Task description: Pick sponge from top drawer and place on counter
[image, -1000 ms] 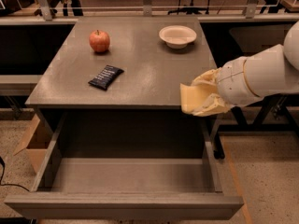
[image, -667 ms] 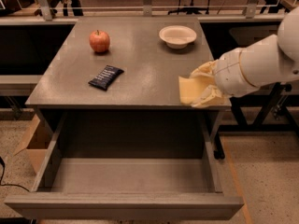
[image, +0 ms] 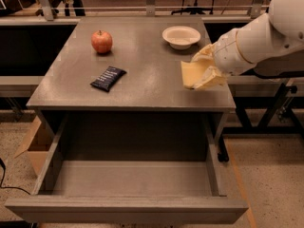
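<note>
My gripper (image: 203, 73) is shut on the pale yellow sponge (image: 190, 74) and holds it just above the right part of the grey counter (image: 142, 70), near its right edge. The white arm reaches in from the upper right. The sponge hangs flat-faced toward the camera, with the fingers (image: 212, 79) partly wrapped around its right side. The top drawer (image: 128, 179) is pulled fully open below the counter, and its grey floor shows nothing in it.
On the counter lie a red apple (image: 101, 42) at the back left, a dark snack packet (image: 108, 78) left of centre, and a white bowl (image: 181, 36) at the back right. A cardboard box (image: 33, 144) stands left of the drawer. A dark bench with metal rail runs behind.
The gripper with the sponge has moved up and back, from beside the counter's front right edge to over its right part.
</note>
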{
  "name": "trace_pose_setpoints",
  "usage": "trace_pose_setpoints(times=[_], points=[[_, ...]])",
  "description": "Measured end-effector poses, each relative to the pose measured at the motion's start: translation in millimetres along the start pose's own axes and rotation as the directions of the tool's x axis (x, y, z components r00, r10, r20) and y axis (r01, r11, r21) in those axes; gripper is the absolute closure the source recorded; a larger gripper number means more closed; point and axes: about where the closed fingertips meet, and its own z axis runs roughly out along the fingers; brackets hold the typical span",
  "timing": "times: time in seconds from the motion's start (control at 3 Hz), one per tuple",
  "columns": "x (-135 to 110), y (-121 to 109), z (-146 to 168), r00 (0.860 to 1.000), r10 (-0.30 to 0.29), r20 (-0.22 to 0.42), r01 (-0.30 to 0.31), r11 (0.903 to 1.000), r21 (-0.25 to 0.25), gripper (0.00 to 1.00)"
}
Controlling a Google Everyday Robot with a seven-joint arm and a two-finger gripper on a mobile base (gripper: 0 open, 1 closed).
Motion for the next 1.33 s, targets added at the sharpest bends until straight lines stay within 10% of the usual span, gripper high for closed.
trace_pose_setpoints(times=[0.67,1.33], points=[[23,-36,40,0.997,0.048,0.053,-0.046,0.9982,-0.038,1.0],[23,-38,46,0.997,0.05,0.061,-0.047,0.9979,-0.044,0.63]])
